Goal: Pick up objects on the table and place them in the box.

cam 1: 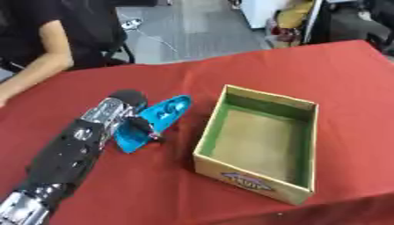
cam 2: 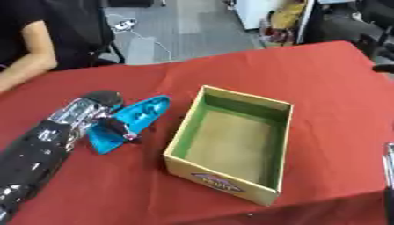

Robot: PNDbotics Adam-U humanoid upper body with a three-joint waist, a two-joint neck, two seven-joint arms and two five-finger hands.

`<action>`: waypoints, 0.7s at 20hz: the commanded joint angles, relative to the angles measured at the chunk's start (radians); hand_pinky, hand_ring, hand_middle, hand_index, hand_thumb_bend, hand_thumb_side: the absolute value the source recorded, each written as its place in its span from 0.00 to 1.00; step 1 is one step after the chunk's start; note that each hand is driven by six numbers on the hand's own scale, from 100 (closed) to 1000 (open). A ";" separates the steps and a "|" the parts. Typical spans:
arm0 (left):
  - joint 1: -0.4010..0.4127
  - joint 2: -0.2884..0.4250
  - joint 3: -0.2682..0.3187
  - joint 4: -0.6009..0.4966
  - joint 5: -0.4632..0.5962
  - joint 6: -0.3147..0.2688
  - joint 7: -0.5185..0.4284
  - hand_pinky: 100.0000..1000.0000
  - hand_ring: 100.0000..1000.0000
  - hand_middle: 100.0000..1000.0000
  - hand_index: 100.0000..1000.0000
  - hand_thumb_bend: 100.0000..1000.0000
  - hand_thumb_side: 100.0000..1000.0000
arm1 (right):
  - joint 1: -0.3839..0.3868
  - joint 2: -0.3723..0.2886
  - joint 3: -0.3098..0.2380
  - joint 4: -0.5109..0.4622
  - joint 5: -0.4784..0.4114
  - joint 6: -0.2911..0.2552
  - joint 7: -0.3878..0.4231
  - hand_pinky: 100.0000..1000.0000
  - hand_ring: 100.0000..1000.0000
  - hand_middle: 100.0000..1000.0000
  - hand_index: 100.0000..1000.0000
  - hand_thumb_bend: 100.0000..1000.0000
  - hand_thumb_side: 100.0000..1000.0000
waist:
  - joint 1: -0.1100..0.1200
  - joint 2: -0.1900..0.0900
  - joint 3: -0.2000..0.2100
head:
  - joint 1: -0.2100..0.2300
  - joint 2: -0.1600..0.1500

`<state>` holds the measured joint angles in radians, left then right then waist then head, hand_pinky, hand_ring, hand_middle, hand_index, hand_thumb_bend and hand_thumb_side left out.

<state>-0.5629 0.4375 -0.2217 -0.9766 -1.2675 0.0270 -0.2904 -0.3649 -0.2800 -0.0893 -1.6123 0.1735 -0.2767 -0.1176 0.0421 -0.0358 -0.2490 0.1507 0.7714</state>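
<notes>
A bright blue, elongated plastic object (cam 1: 158, 118) with round holes in its top lies tilted just left of the box. My left hand (cam 1: 123, 110) comes in from the lower left, and its dark fingers (cam 1: 143, 127) curl over the object's near half. I cannot tell whether the object rests on the red cloth or is lifted off it. The cardboard box (cam 1: 206, 136) stands open at the centre right, green inside and empty. A thin silver sliver of my right arm (cam 2: 389, 171) shows at the right edge; its hand cannot be made out.
The red tablecloth (cam 1: 308, 66) covers the whole table. A person in black sits at the far left edge with a bare forearm (cam 1: 38, 66) on the cloth, away from the objects. Grey floor and clutter lie beyond the far edge.
</notes>
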 commanded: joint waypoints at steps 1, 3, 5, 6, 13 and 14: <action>-0.009 0.021 0.011 -0.008 0.041 -0.001 0.053 0.00 0.00 0.00 0.00 0.25 0.94 | -0.015 -0.010 -0.005 -0.014 0.000 0.000 0.000 0.56 0.79 0.83 0.99 0.40 0.97 | -0.003 -0.008 0.001 | 0.012 -0.001; -0.007 0.022 0.011 0.002 0.068 -0.006 0.044 0.00 0.00 0.00 0.00 0.24 0.92 | -0.015 -0.010 -0.005 -0.014 0.000 0.000 0.000 0.56 0.79 0.83 0.99 0.40 0.97 | -0.003 -0.009 0.001 | 0.011 -0.001; -0.005 0.022 0.014 0.011 0.102 -0.009 0.026 0.00 0.00 0.00 0.00 0.25 0.90 | -0.015 -0.010 -0.005 -0.014 0.000 0.000 0.000 0.56 0.79 0.83 1.00 0.40 0.97 | -0.003 -0.009 0.002 | 0.010 -0.001; -0.004 0.022 0.016 0.015 0.124 -0.011 0.016 0.00 0.00 0.00 0.00 0.26 0.90 | -0.014 -0.010 -0.005 -0.014 0.000 0.000 -0.001 0.56 0.79 0.83 1.00 0.40 0.97 | -0.003 -0.009 0.002 | 0.010 -0.001; 0.000 0.028 0.018 0.020 0.223 -0.005 -0.037 0.00 0.00 0.00 0.00 0.30 0.86 | -0.013 -0.010 -0.005 -0.012 0.000 0.000 0.000 0.56 0.79 0.83 1.00 0.40 0.97 | -0.003 -0.010 0.004 | 0.011 -0.001; 0.001 0.029 0.019 0.017 0.230 -0.003 -0.041 0.00 0.00 0.00 0.00 0.31 0.84 | -0.013 -0.010 -0.005 -0.012 0.000 0.000 0.000 0.56 0.79 0.83 1.00 0.40 0.97 | -0.003 -0.010 0.004 | 0.011 -0.001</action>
<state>-0.5537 0.4380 -0.2144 -0.9479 -1.0518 0.0233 -0.3226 -0.3649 -0.2800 -0.0894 -1.6123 0.1735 -0.2767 -0.1177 0.0421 -0.0363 -0.2467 0.1507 0.7714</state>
